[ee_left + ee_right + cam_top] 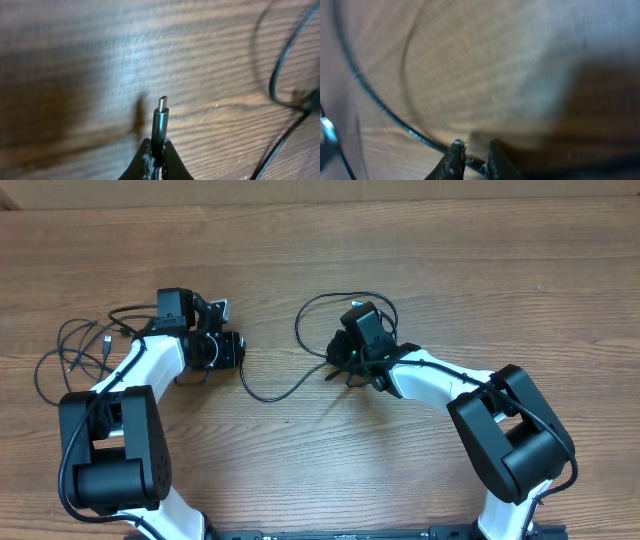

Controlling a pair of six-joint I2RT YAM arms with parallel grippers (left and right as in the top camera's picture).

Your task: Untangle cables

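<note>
In the left wrist view my left gripper (159, 152) is shut on a dark metal plug (160, 122) whose small silver tip points away from the fingers, just above the wood. From above, the left gripper (218, 310) sits left of centre. A thin black cable (275, 392) sags across the table between the two arms, reaches my right gripper (335, 365) and loops behind it (310, 308). In the right wrist view the right gripper (475, 157) is shut on that cable (380, 107), which passes between its fingertips. A separate tangle of thin cables (70, 355) lies at the far left.
The wooden table (420, 250) runs to a pale wall at the back. Both arm bases stand at the front edge, left (110, 470) and right (515, 440). A blurred silver-white plug end (327, 127) shows at the left edge of the right wrist view.
</note>
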